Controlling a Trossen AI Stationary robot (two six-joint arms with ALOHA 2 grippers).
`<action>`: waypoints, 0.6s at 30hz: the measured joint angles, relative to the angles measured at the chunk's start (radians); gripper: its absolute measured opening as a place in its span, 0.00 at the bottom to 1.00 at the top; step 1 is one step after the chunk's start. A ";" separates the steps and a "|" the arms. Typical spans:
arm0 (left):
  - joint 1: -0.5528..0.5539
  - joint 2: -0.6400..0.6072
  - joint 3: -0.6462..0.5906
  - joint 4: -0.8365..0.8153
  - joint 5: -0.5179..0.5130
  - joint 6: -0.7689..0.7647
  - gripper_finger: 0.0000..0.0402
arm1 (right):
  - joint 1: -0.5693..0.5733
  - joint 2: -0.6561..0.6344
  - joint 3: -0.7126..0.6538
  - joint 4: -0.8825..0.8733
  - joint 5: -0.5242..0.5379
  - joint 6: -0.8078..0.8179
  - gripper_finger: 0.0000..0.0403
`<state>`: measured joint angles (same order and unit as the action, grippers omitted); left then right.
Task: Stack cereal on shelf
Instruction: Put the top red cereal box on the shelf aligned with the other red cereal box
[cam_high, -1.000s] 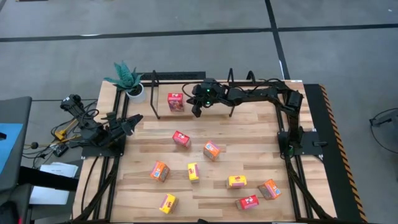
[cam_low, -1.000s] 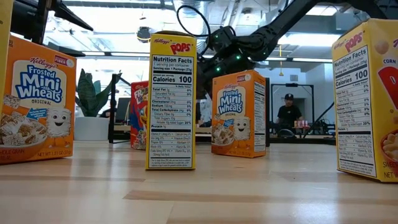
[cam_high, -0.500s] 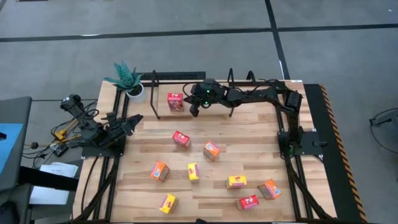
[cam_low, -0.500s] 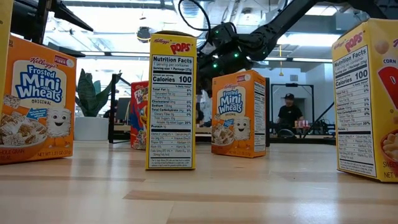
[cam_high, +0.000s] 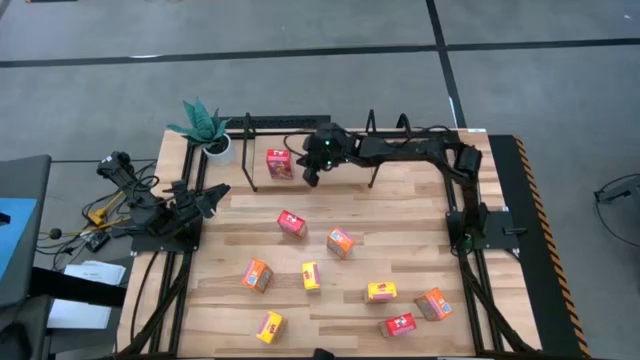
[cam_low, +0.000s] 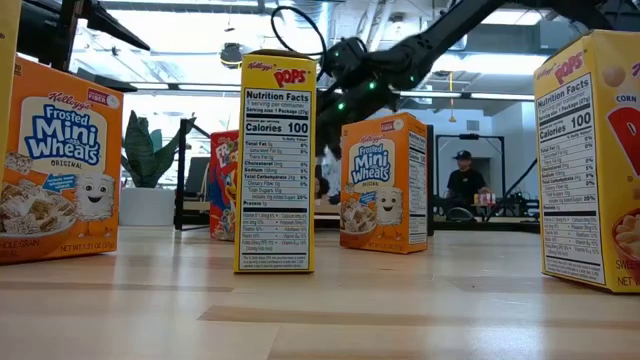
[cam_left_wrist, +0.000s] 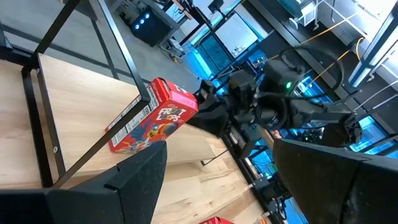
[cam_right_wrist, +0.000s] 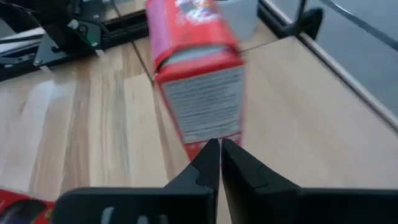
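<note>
Shelf (cam_high: 300, 122) with one red cereal box (cam_high: 279, 163); right tool (cam_high: 311, 178) nearly closed, empty

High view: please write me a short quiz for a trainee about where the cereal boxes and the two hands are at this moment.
1. How many cereal boxes stand or lie on the table, outside the shelf?
2. True or false: the left hand is holding a yellow box.
3. What is nearest to the red box in the shelf? A: the left hand. B: the right hand. C: the potted plant.

Key:
1. Eight: two red, three orange, three yellow.
2. False. It is open and empty, at the table's left edge.
3. B. Its fingers, close together, point at the box's edge.
</note>
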<state>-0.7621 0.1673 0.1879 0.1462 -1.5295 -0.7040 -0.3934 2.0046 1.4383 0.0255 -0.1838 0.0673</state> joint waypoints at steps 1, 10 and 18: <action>0.000 0.000 0.000 0.000 0.001 0.000 0.71 | -0.002 -0.014 0.016 -0.050 -0.002 -0.013 0.11; 0.000 0.000 0.000 0.000 0.052 0.004 0.71 | 0.067 -0.129 0.160 -0.488 -0.182 -0.132 0.18; 0.000 0.000 0.000 0.000 0.120 0.007 0.71 | 0.246 -0.182 0.318 -0.584 -0.099 -0.150 0.46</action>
<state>-0.7624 0.1677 0.1879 0.1460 -1.4094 -0.6971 -0.1474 1.8225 1.7566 -0.5585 -0.2825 -0.0830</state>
